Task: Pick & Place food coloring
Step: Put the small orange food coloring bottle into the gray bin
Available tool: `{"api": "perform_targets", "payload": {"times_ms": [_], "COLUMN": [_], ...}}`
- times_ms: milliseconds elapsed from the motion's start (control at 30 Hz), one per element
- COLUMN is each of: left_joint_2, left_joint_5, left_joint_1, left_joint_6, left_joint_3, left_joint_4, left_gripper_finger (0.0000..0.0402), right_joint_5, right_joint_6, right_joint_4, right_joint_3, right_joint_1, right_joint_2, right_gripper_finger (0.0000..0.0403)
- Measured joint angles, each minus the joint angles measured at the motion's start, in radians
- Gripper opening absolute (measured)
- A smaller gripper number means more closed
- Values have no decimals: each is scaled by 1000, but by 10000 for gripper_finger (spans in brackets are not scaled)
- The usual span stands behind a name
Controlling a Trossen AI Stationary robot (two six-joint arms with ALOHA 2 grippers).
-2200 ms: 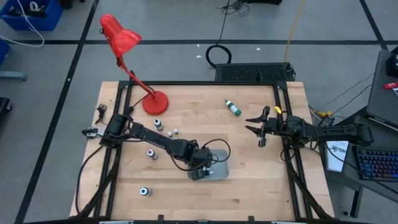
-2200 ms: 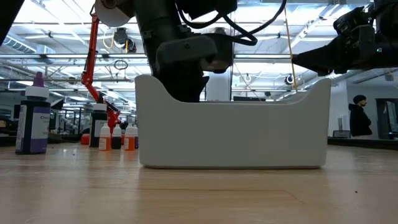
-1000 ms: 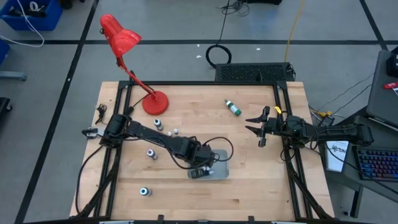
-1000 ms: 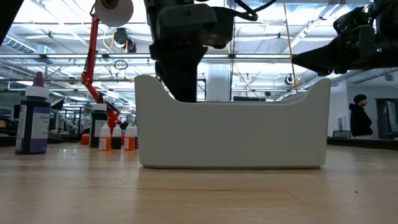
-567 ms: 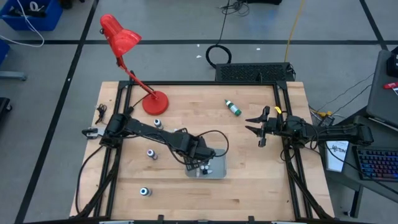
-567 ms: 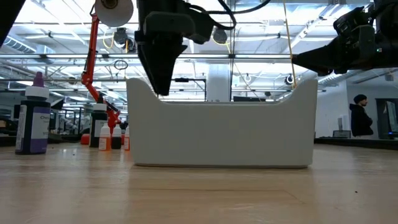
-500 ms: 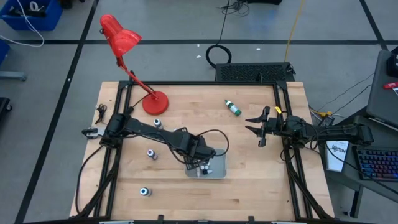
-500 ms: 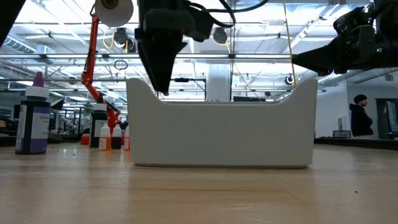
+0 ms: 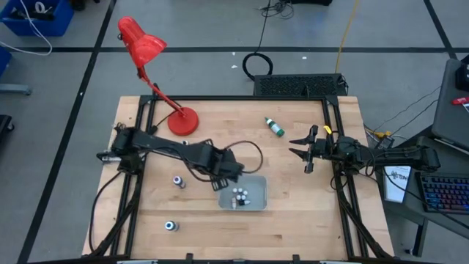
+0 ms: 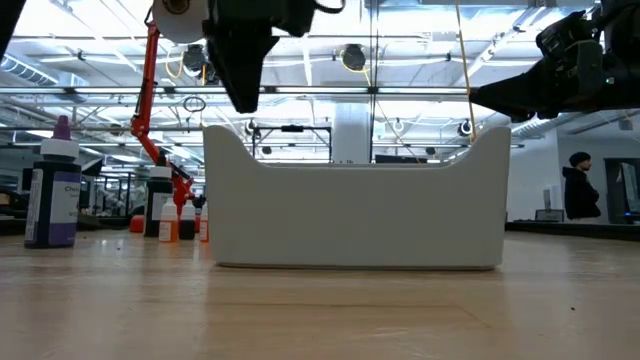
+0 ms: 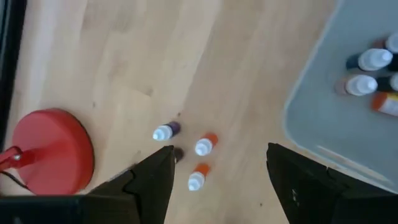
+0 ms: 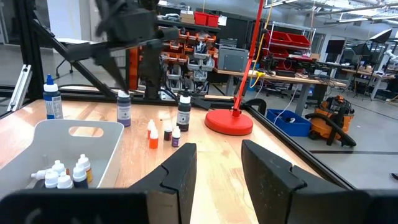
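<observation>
Bright even overhead light, soft shadows, left wrist view blurred — motion

High view straight down over the whole worktop (image 9: 293, 161), low view level and close in front of the tray (image 10: 355, 215), wrist views sharing that tray and red lamp base (image 11: 53, 149).

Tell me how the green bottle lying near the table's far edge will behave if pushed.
The green bottle lies on its side, so it would probably roll if nudged across its length. It looks small and likely light. Its round body may slip in a loose grip.
</observation>
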Motion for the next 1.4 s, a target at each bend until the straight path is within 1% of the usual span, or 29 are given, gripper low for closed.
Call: {"api": "perform_targets", "payload": {"times_ms": [133,233,333,467,633,767,967,1267,1400], "left_joint_2": [-112,-161,-166,-143,-139,-129,-96,-48,-52], "left_joint_5": [59,116,163,168,164,167,197,211,208], "left_joint_1": [54,101,131,154,167,160,150,146,147], "left_joint_6": [-38,-110,-137,-135,-147,-147,-136,-132,-132], "left_joint_3": [-185,-315,-401,-462,-490,-491,-490,-491,-491], "left_joint_4": [119,219,297,353,408,417,450,456,446], "left_gripper_finger": [255,255,255,255,255,255,255,255,255], "right_joint_5": [0,0,0,0,0,0,0,0,0], "right_joint_6": [0,0,0,0,0,0,0,0,0], "right_joint_4": [0,3,6,7,1,1,6,1,3], "right_joint_3": [0,0,0,0,0,0,0,0,0], "right_joint_1": [0,0,0,0,0,0,0,0,0], "right_joint_2": [0,0,0,0,1,0,0,0,1], "right_gripper_finger": [116,116,116,116,116,116,116,116,116]}}
